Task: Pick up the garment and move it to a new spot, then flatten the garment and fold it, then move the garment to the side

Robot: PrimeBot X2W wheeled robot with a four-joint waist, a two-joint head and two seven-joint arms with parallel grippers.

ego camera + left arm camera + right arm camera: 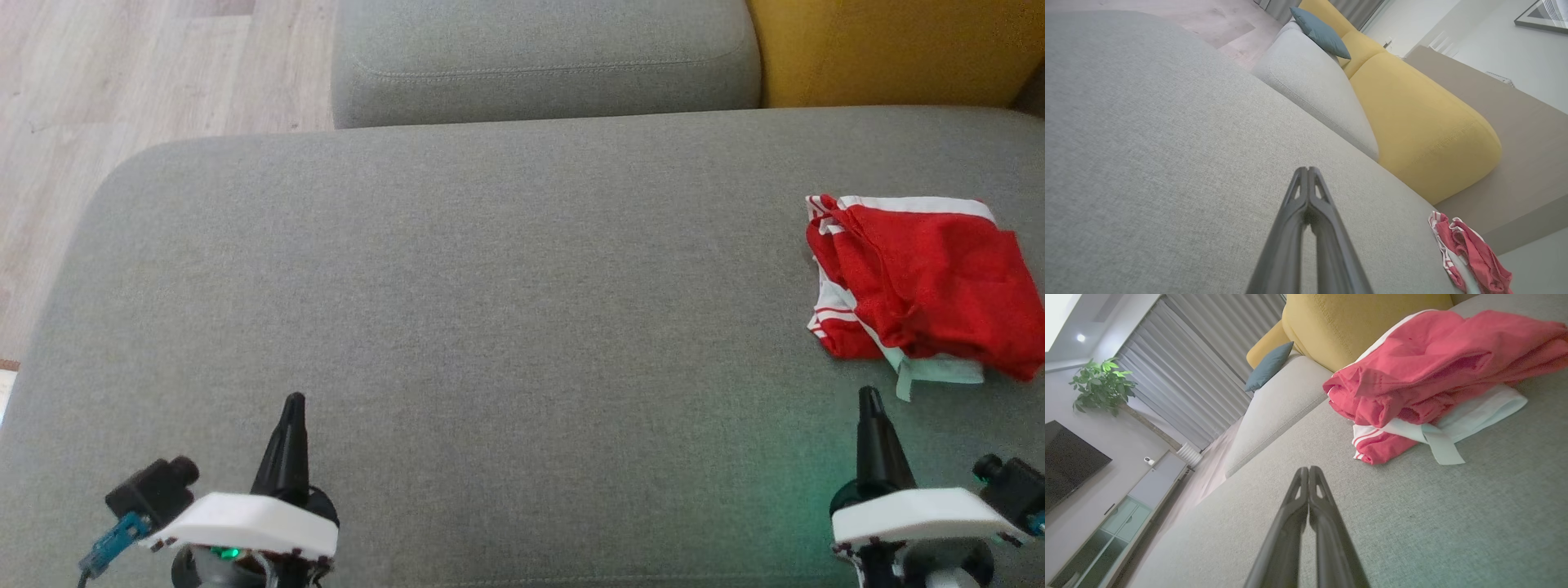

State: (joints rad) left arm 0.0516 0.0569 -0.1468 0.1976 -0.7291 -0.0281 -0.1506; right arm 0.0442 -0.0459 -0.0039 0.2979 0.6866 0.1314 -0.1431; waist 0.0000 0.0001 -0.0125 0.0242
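Observation:
The garment point(922, 286) is red with white trim, folded into a small bundle at the right edge of the grey sofa cushion point(490, 310). It also shows as a red heap point(1470, 255) in the left wrist view and close up point(1437, 375) in the right wrist view. My right gripper point(870, 398) stands shut just in front of the garment, apart from it, holding nothing; its fingertips point(1308, 470) meet. My left gripper point(293, 402) is shut over bare cushion at the near left, fingertips point(1308, 170) pressed together, far from the garment.
A second grey cushion point(539, 57) lies beyond the one in front of me, with a yellow cushion point(890, 49) at the far right. Wooden floor point(122, 82) runs along the left. A blue pillow point(1321, 32) rests further back on the sofa.

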